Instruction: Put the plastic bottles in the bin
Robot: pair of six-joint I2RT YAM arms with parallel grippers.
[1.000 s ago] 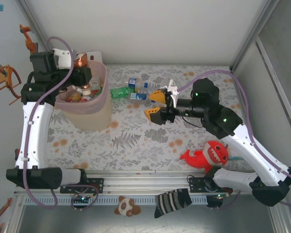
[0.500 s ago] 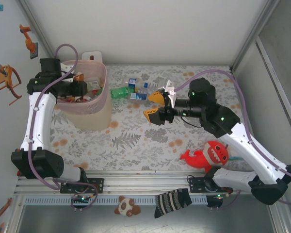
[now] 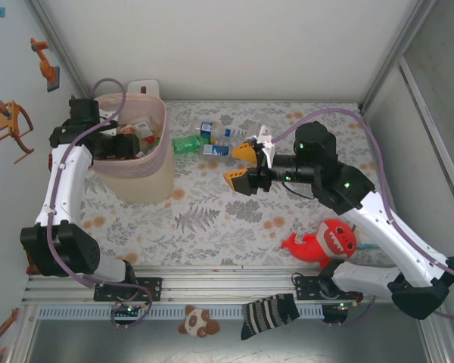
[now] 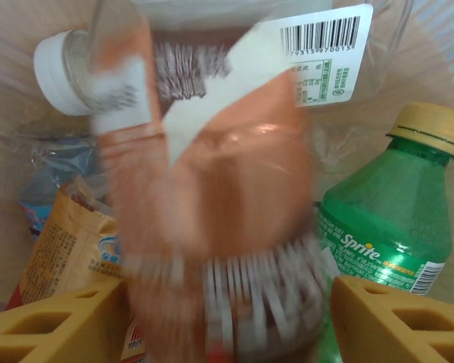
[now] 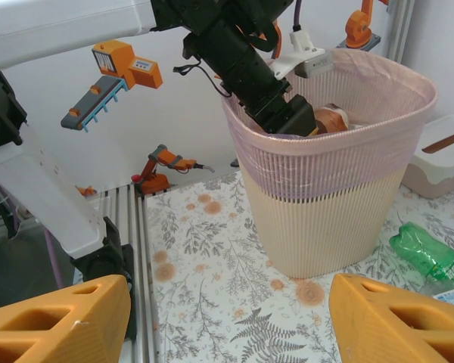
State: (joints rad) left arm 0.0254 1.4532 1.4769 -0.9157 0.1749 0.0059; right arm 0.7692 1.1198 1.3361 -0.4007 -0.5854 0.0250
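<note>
Left gripper (image 4: 227, 293) over bin (image 3: 147, 180) at far-left corner of table (image 3: 212, 227), jaws parted, brown-labelled bottle (image 4: 212, 189) blurred between them. Right gripper (image 3: 241, 165) wide, empty, mid-table. Loose bottles (image 3: 186, 143) lie near far edge.

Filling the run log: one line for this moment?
left gripper open over bin | orange-labelled bottle blurred between its fingers, likely dropping | right gripper open, empty, near bottles on table

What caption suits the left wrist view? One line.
Open left end effector above blurred orange plastic bottle beside green plastic bottle.
</note>
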